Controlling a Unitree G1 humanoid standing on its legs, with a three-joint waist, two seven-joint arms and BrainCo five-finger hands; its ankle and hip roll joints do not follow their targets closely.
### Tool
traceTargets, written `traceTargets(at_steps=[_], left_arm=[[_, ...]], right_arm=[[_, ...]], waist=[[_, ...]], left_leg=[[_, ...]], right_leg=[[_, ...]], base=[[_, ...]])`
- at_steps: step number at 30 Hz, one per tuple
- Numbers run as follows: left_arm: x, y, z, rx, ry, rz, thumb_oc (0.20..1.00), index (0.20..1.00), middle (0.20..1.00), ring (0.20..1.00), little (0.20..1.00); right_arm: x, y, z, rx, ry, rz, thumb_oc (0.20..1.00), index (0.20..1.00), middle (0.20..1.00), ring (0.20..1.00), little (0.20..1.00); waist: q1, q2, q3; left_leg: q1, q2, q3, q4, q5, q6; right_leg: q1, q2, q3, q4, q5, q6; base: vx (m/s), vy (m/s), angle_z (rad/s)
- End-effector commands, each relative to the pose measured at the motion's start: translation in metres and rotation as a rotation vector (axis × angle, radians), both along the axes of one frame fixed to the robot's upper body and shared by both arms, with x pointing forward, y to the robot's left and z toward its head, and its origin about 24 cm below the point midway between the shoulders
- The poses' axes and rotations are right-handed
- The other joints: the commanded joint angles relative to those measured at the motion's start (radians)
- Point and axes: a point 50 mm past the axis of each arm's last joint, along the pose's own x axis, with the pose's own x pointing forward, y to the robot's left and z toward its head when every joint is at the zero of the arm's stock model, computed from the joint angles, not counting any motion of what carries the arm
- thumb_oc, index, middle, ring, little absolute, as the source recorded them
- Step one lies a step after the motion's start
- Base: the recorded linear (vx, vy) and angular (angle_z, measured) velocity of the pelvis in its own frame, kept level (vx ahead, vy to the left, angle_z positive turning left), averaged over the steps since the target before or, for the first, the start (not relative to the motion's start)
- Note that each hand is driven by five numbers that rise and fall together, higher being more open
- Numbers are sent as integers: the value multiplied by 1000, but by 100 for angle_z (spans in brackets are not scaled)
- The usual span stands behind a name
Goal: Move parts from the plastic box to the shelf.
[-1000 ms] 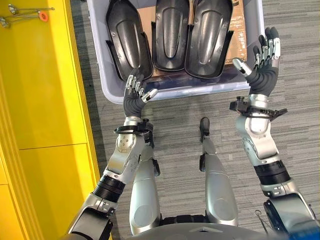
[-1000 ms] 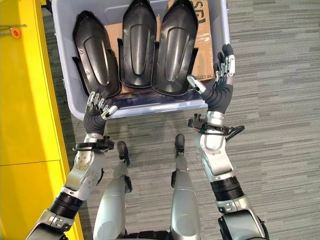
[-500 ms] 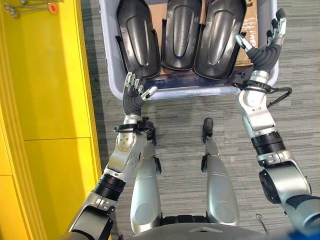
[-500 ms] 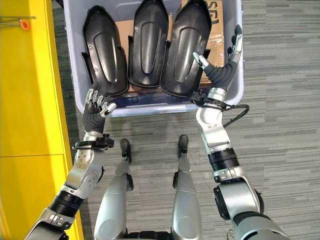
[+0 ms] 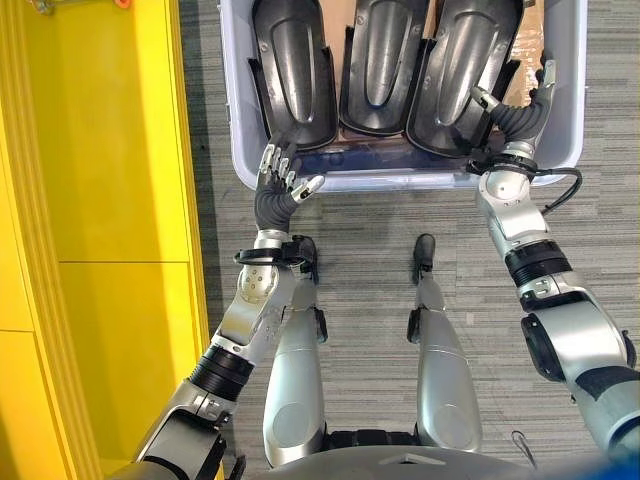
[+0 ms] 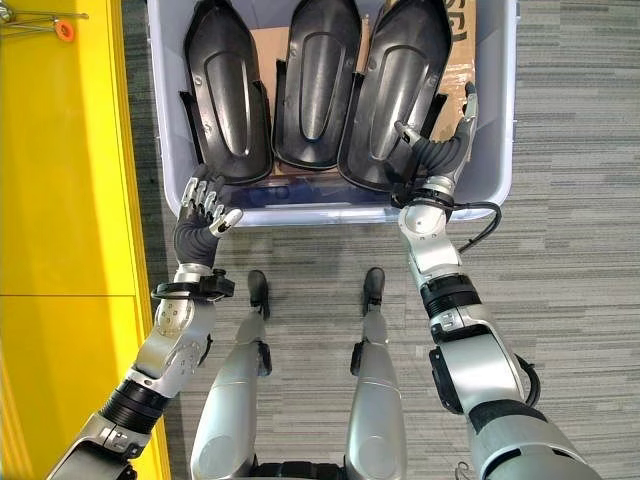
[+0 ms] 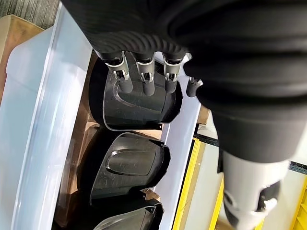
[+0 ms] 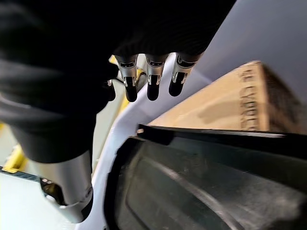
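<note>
- A pale plastic box [image 5: 405,182] stands on the grey carpet floor [image 5: 380,270] in front of the robot, its near wall facing the robot.
- Three black moulded parts lie side by side inside the box, on brown cardboard [image 6: 262,45]: a left part [image 5: 292,75], a middle part [image 5: 377,62] and a right part [image 5: 470,72]. Their edges overlap or touch one another.
- The left robot hand [image 5: 277,188] is at the near left corner of the box, just outside the near wall, below the left part. Its fingers are spread and relaxed, thumb out to the side, holding nothing. In the left wrist view its fingers [image 7: 146,79] point over the box rim towards the left part.
- The right robot hand [image 6: 440,150] reaches over the near right corner into the box, at the right edge of the right part. Its thumb lies towards the part and its fingers stretch up along the cardboard beside it; the fingers are straight and apart, not curled round anything.
- In the right wrist view the right fingers [image 8: 152,79] hang straight above the part's dark edge, with the cardboard and the box's pale wall beyond.
- A yellow shelf unit [image 5: 100,200] runs along the robot's left side, near the box.
- All three parts are in the box.
</note>
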Motion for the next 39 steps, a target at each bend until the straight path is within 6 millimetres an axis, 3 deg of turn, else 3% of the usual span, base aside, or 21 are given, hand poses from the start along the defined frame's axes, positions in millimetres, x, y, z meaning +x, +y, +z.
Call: traceTargets(at_steps=[1,21,30,36,37,38,39], left_arm=[[-12,-4,24,3,-148,-53,1000,1000,1000,1000,1000],[-13,-8,27,-6,-160,-83,1000,1000,1000,1000,1000],[-16,-13,25,1,-153,-121,1000,1000,1000,1000,1000],[-15,-16,24,6,-145,-147,1000,1000,1000,1000,1000],[-15,-16,25,5,-147,-146,1000,1000,1000,1000,1000],[-14,-17,26,3,-150,-147,1000,1000,1000,1000,1000],[-14,-17,26,2,-150,-147,1000,1000,1000,1000,1000]], right_arm=[[-3,-12,47,3,-153,-31,1000,1000,1000,1000,1000],[15,-23,35,42,-3,-82,1000,1000,1000,1000,1000],[25,-34,23,11,150,-125,1000,1000,1000,1000,1000],[26,-51,2,-43,329,-166,1000,1000,1000,1000,1000],[26,-53,-2,-46,353,-165,843,843,843,843,843],[25,-56,-6,-59,381,-167,529,529,529,529,529],[25,-56,-5,-60,381,-167,335,335,335,335,335]], waist=[[1,24,-4],[20,35,3],[42,43,3],[68,54,3],[71,56,3],[73,57,3],[73,58,3]], left_leg=[[24,-16,4,91,-113,22],[-34,-30,-6,121,-123,27],[-95,-45,-28,158,-134,34],[-138,-64,-43,188,-144,44],[-141,-65,-45,191,-145,44],[-143,-68,-47,192,-145,45],[-143,-68,-47,192,-145,45]], right_leg=[[-61,-43,24,235,-131,24],[-102,-49,17,258,-133,27],[-134,-58,7,277,-137,29],[-150,-72,-1,292,-141,31],[-151,-74,-3,294,-142,30],[-150,-75,-3,295,-143,31],[-150,-76,-4,295,-143,31]], base=[[0,0,0],[-1,1,0],[4,8,6],[14,14,10],[13,14,16],[8,15,11],[4,14,6]])
